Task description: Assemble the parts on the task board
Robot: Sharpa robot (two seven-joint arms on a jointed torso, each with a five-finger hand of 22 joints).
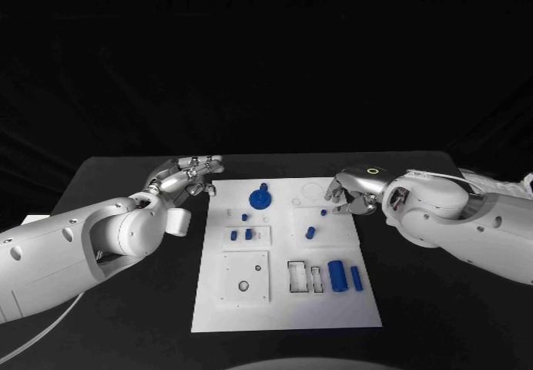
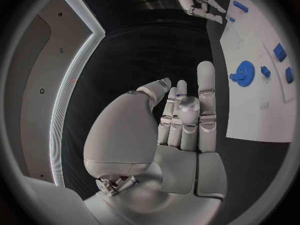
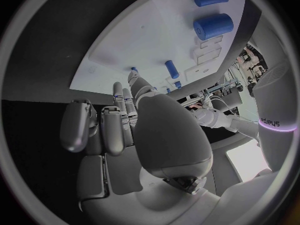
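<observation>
Both hands empty — left hand [image 1: 191, 174] fingers apart beside the task board [image 1: 284, 308]; right hand [image 1: 353, 191] loosely curled at its edge — should approach a small blue peg [image 1: 312, 231] squarely.

Black table [image 1: 444, 293], dark backdrop [image 1: 266, 69].

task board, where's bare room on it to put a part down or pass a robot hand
On the task board, the near strip below the square plate and the two blue cylinders is bare. The far right corner, beside the blue gear, looks mostly free, though the right robot hand is at that edge. The middle is crowded with small blue parts.
</observation>
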